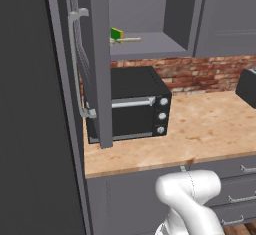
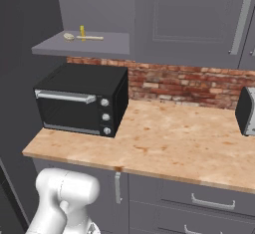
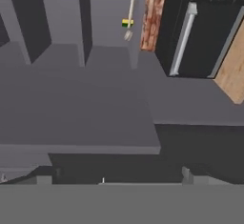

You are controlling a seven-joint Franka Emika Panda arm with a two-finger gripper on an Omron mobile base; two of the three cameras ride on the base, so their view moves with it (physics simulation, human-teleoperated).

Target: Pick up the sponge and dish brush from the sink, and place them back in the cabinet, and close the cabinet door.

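The green-and-yellow sponge lies on the shelf of the open grey wall cabinet. Beside and touching it rests the cream dish brush. The cabinet door stands swung open toward me, its silver bar handle on the left side. My gripper is open and empty, raised to about shelf height and well away from the shelf, with grey panels in front of it. The sink is out of view.
A black toaster oven sits on the wood-grain counter under the cabinet. A dark toaster stands at the right. A tall dark unit bounds the left. Drawers with handles run below.
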